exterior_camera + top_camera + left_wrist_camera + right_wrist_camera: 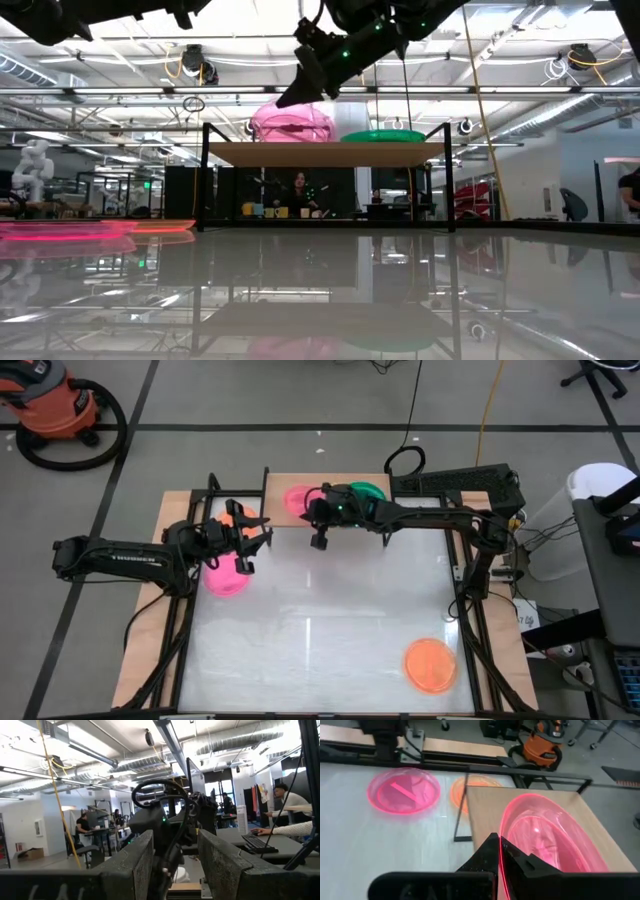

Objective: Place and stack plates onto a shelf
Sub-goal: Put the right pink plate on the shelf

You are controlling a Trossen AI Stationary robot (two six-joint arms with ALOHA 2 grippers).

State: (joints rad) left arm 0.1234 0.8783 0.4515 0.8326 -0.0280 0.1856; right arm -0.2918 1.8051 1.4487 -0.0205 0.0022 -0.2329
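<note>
One pink plate (547,840) is pinched by its rim in the right gripper (500,851), tilted over the shelf (485,810), beside a green plate (367,491). Placing looks underway; next it needs lowering flat and letting go. Left gripper (243,545) waits spread over another pink plate (226,577).

arms (120,555): dark, jointed | white lettering (left arm) | black cables
</note>
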